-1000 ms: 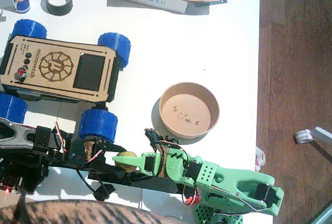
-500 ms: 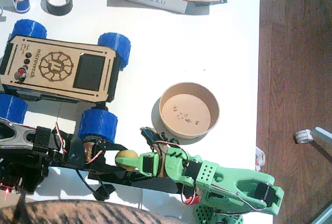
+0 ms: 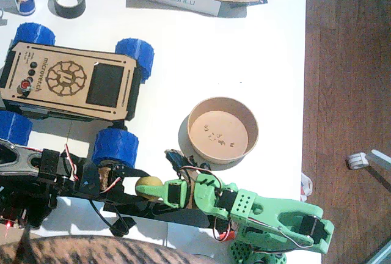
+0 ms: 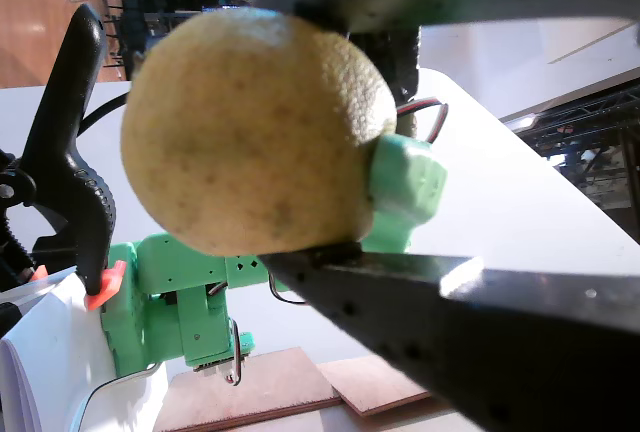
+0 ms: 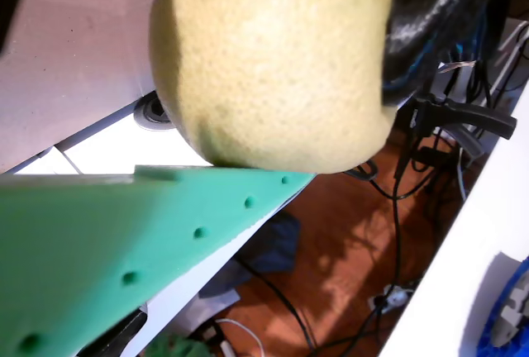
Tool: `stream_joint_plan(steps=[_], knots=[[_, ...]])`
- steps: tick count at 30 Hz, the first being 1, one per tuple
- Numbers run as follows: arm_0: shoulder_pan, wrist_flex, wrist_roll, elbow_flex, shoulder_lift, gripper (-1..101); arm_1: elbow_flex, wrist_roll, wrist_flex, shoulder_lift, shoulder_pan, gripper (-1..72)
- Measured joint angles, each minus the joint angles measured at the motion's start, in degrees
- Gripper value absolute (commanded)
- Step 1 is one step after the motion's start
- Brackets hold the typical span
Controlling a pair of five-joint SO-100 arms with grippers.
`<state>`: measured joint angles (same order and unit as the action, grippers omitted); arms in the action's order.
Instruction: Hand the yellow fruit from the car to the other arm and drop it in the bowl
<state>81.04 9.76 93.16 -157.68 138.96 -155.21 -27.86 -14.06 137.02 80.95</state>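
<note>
Both arms' fingers (image 3: 160,192) around yellow fruit (image 3: 148,186).

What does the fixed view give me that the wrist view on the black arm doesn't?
Only the fixed view shows the bowl, apart from the handover, and the car behind it. Only the wrist view shows the left gripper with black fingers above and below the yellow fruit, touching it. Both show the fruit between the black arm and the green arm, whose right gripper reaches it from the other side.

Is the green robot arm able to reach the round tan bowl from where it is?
Probably yes: the green arm sits just below the round tan bowl, with bare white table between.
</note>
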Motion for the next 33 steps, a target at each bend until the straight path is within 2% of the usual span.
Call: stream_joint_plan(steps=[18, 33], knots=[[-0.1, 0.1, 0.0, 0.0, 1.1, 63, 0.0, -2.2, 0.1, 0.4, -1.5, -0.1], [-0.7, 0.1, 0.0, 0.0, 1.1, 62, 0.0, -7.4, -2.2, 1.5, -18.5, -0.1]])
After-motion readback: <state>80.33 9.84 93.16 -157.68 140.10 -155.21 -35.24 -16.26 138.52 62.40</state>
